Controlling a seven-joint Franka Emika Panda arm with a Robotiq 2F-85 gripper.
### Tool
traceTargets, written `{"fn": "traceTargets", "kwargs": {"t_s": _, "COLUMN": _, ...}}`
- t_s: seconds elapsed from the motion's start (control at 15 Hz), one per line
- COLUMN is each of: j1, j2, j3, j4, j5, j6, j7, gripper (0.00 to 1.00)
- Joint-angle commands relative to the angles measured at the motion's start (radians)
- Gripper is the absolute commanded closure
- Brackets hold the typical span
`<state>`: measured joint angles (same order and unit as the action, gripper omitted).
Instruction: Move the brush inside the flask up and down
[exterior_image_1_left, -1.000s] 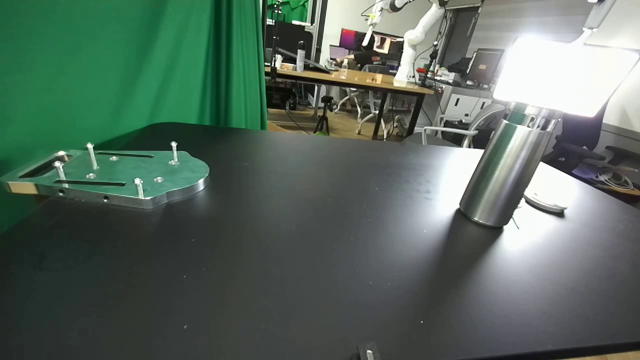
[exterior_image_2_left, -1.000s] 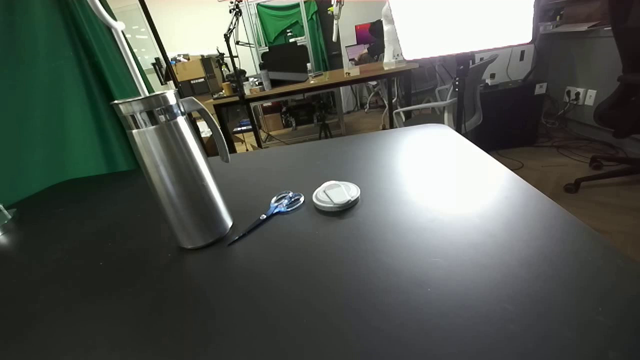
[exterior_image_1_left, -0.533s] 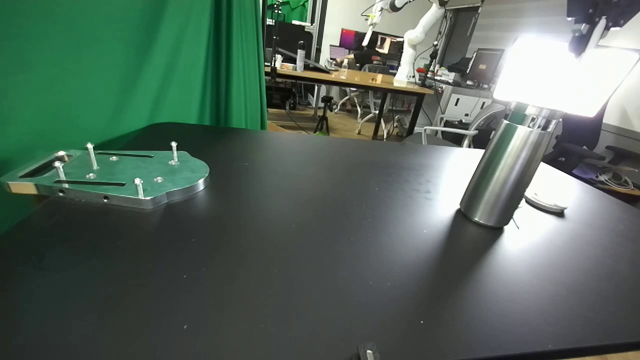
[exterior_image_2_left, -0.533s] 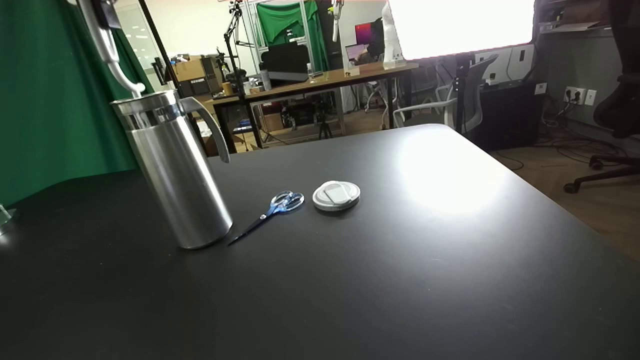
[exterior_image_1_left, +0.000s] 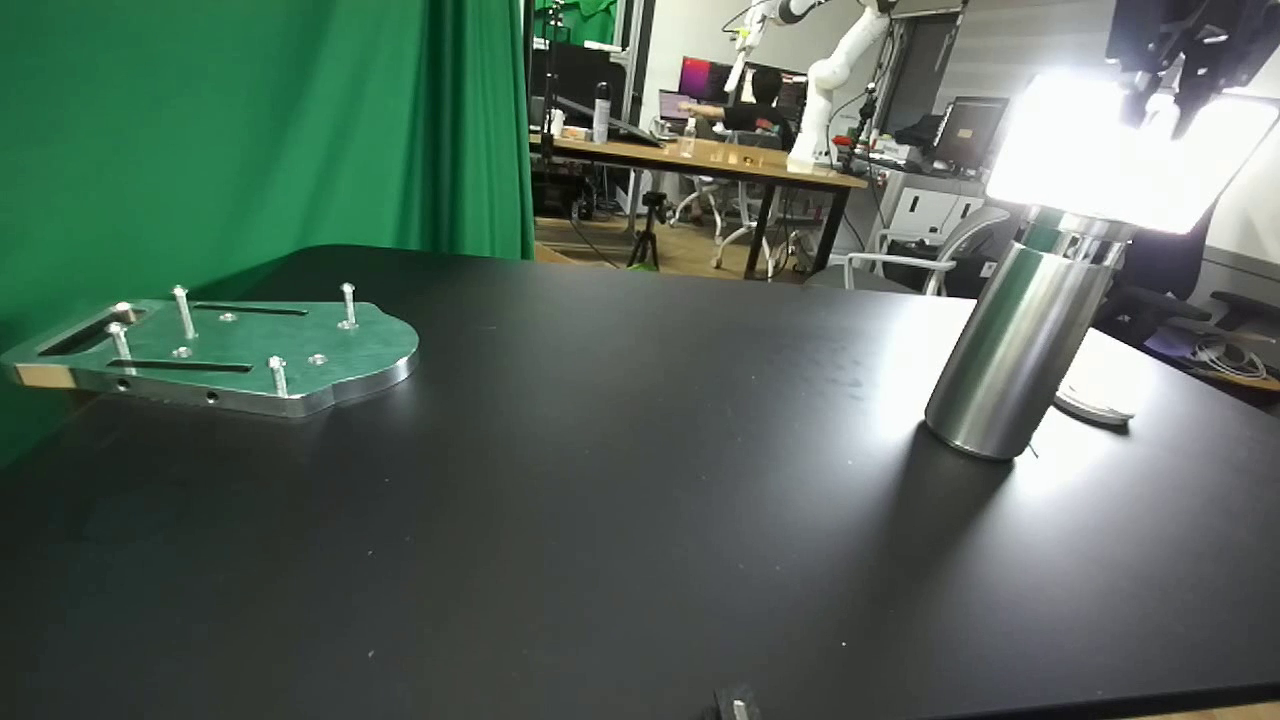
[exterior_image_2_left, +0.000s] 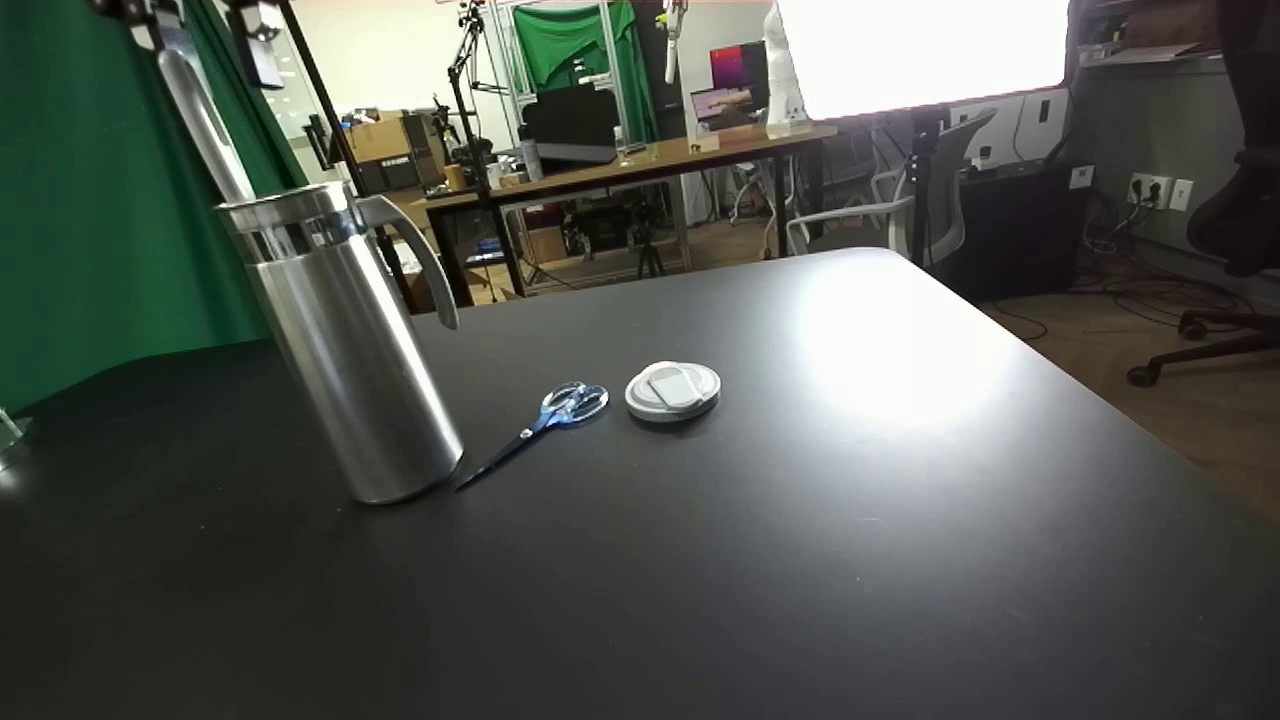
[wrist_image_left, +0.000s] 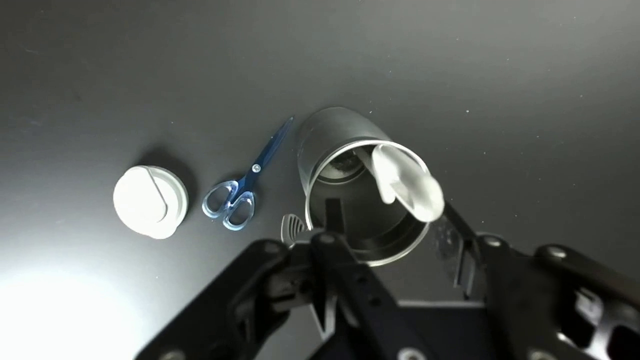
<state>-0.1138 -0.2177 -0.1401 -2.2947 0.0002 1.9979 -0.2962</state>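
The flask, a tall silver brushed-metal pitcher with a side handle, stands on the black table in both exterior views. It also shows from above in the wrist view. The brush has a white handle that sticks out of the flask's mouth and leans to one side in an exterior view and in the wrist view. Its head is hidden inside the flask. My gripper is above the mouth, also in the wrist view. Its fingers are apart, with the brush's handle end nearer one finger.
A white lid and blue scissors lie beside the flask. A metal plate with upright pegs lies at the table's far side by the green curtain. A bright lamp panel glares behind.
The brush rose out high a second ago and has since gone down into the flask as my gripper came down. The fingers have now spread off the handle. The flask has shifted slightly.
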Motion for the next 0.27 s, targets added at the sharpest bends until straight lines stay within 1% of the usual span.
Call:
{"fn": "traceTargets", "kwargs": {"t_s": 0.0, "j1": -0.003, "j2": -0.054, "j3": -0.002, "j4": 0.006, "j5": -0.021, "j6": -0.043, "j7": 0.032, "gripper": 0.19}}
{"fn": "traceTargets", "kwargs": {"t_s": 0.07, "j1": 0.004, "j2": -0.015, "j3": -0.006, "j4": 0.003, "j5": -0.004, "j6": -0.011, "j7": 0.002, "gripper": 0.38}}
{"fn": "traceTargets", "kwargs": {"t_s": 0.2, "j1": 0.004, "j2": -0.035, "j3": -0.007, "j4": 0.003, "j5": -0.005, "j6": -0.021, "j7": 0.002, "gripper": 0.24}}
